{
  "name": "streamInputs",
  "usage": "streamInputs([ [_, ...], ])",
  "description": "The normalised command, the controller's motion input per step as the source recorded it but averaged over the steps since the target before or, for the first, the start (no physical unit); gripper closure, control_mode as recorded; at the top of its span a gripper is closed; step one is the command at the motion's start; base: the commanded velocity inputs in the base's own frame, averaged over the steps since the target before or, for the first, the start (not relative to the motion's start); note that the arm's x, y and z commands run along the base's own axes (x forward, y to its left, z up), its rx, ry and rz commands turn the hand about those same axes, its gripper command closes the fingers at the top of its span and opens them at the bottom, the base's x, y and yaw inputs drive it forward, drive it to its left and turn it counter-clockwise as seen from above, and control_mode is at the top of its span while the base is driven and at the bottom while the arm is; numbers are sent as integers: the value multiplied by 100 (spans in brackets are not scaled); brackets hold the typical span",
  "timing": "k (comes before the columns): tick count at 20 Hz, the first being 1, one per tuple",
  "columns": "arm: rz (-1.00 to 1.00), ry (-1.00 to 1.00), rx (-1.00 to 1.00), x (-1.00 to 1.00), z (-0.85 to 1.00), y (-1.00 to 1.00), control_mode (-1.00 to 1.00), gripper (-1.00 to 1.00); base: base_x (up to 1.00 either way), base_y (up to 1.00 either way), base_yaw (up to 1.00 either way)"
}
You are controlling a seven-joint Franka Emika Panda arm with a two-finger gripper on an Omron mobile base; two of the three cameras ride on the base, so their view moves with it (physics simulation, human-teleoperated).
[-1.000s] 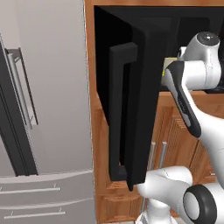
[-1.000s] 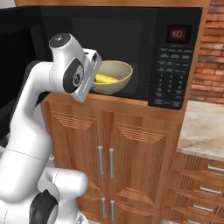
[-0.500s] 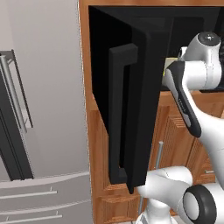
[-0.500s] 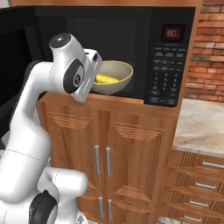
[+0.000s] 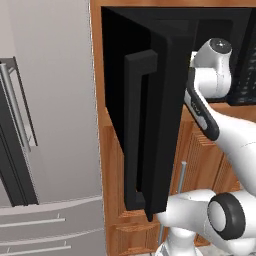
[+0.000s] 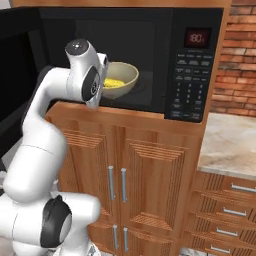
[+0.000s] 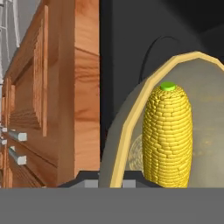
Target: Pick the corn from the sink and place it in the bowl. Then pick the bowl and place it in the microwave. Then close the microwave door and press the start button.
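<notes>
**Bowl may tip on release**

Your gripper [image 7: 110,177] is pinched on the bowl's [image 6: 121,80] rim, inside the microwave [image 6: 165,60], corn [image 7: 168,133] lying just ahead. Pull back before letting go and you'll drag it out. The door [image 5: 150,130] stands open.

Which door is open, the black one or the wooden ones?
The black microwave door is swung wide open. The wooden cabinet doors below it are shut flat.
</notes>
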Motion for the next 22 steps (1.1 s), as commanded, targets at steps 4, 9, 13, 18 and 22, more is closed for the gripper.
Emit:
streamInputs([
  [4,11,2,-2,100,1,10,-100,100,0,0,0],
  [9,4,9,-7,98,-4,10,-100,100,0,0,0],
  [13,5,17,-10,65,-15,7,-100,100,0,0,0],
  [18,6,22,-7,1,-30,0,-100,100,0,0,0],
  [22,9,15,-4,-15,-3,0,-100,100,0,0,0],
])
